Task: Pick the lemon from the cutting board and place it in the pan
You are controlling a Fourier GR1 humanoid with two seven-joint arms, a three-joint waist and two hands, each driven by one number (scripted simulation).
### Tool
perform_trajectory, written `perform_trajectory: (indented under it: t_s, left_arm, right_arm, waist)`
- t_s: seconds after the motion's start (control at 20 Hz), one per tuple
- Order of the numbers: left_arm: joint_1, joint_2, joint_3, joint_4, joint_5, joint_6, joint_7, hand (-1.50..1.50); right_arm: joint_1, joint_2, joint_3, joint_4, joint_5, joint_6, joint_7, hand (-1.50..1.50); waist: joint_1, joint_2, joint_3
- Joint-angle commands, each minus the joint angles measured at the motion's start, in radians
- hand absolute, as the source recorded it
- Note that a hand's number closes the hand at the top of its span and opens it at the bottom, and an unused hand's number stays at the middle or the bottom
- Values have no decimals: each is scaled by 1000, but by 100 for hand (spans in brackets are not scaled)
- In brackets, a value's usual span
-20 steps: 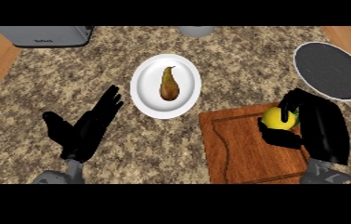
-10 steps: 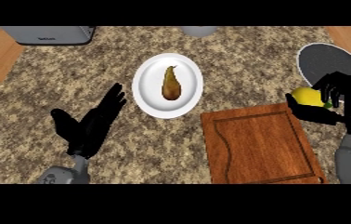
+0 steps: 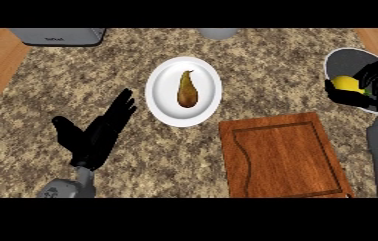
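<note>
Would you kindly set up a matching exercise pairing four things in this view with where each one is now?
Things:
1. lemon
2. pear
3. cutting board
4. left hand

Places:
A. on the white plate
B. open, held above the counter left of the plate
C. held in the right hand over the pan
D. bare, below the pan

Pairs: 1-C, 2-A, 3-D, 4-B

- Plate (image 3: 164, 105) at counter centre, pear (image 3: 187, 90) on it.
- Cutting board (image 3: 284, 157) right of plate, nearer the front edge.
- Pan (image 3: 345, 65) at far right, behind the board; lemon (image 3: 344, 83) over it.
</note>
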Motion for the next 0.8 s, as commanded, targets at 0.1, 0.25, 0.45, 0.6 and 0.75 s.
perform_trajectory:
  t_s: [0.1, 0.25, 0.45, 0.6, 0.75]
  left_arm:
    - [-40, -1, 14, -15, -6, 0, 24, 0]
    - [-11, -53, -47, -23, -45, 32, 21, 0]
    - [-34, -22, -6, -38, -11, 3, 41, 0]
    - [-24, -45, -24, 26, -25, -19, -22, 0]
    - [-26, -38, -32, 39, -36, -31, -23, 0]
  right_arm:
    - [-161, -76, -105, 324, 5, -248, -111, 150]
    - [-200, -147, -183, 470, -66, -285, -215, 150]
    - [-219, -204, -244, 610, -124, -309, -348, 150]
    - [-262, -272, -265, 677, -127, -282, -347, 150]
    - [-279, -281, -279, 725, -132, -322, -394, 150]
  waist:
    - [14, 6, 1]
    - [24, 10, 3]
    - [35, 15, 5]
    - [50, 28, 7]
    - [54, 30, 7]
